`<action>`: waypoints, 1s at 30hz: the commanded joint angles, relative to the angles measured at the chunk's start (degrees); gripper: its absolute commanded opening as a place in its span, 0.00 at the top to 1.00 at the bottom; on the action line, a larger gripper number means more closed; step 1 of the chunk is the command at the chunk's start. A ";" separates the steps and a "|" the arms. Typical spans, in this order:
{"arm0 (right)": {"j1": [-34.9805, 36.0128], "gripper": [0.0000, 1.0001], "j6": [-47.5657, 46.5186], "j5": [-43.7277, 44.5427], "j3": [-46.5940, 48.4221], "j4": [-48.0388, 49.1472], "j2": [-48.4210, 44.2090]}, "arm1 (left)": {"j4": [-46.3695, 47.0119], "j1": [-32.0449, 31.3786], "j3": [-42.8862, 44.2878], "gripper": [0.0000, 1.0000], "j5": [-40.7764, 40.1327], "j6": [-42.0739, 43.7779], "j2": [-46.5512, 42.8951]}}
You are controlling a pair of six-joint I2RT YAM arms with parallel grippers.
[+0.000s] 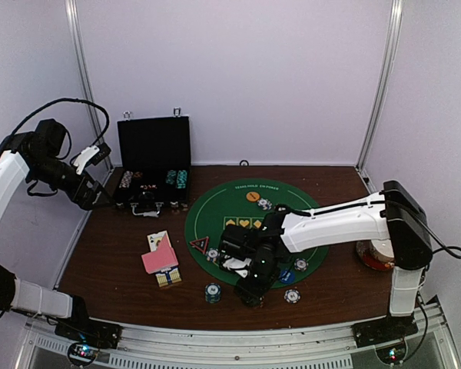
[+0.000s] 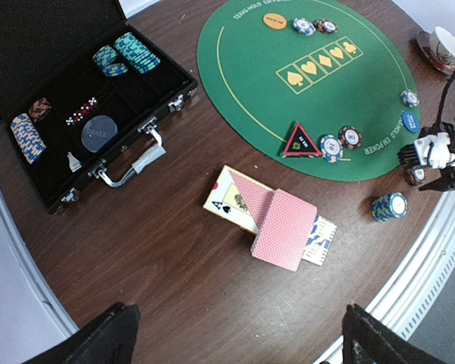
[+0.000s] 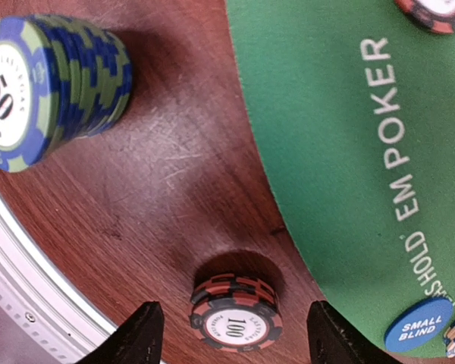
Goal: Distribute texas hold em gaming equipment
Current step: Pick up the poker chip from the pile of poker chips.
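A short red-and-black poker chip stack (image 3: 235, 315) sits on bare wood just off the green mat (image 3: 326, 114). My right gripper (image 3: 232, 327) is open, with a finger on each side of the stack and a gap at both. A taller teal chip stack (image 3: 49, 83) (image 1: 213, 292) stands beside it. The blue button (image 3: 421, 324) lies on the mat's edge and the orange button (image 1: 252, 196) at its far side. Pink-backed cards (image 2: 284, 227) (image 1: 161, 260) lie fanned on the wood. My left gripper (image 2: 239, 341) hangs high and open, holding nothing.
An open black case (image 1: 154, 165) with chip rows stands at the back left. A red triangle marker (image 2: 301, 142) and loose chips (image 2: 331, 146) sit on the mat's left edge. Near the right arm's base stands a cup on a saucer (image 1: 376, 252). A white chip (image 1: 292, 295) lies near the front edge.
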 commanded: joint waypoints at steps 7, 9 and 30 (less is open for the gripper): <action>1.36 0.44 0.44 -0.66 -0.51 0.60 1.96 | -0.07 0.30 0.38 0.02 0.60 0.85 -0.23; 1.34 0.49 0.33 -0.56 -0.37 0.39 1.96 | -0.05 0.34 0.29 0.02 0.61 0.94 -0.20; 0.16 0.89 -1.19 3.35 3.84 -5.87 -1.32 | -0.06 0.28 0.68 0.02 0.81 0.76 -0.41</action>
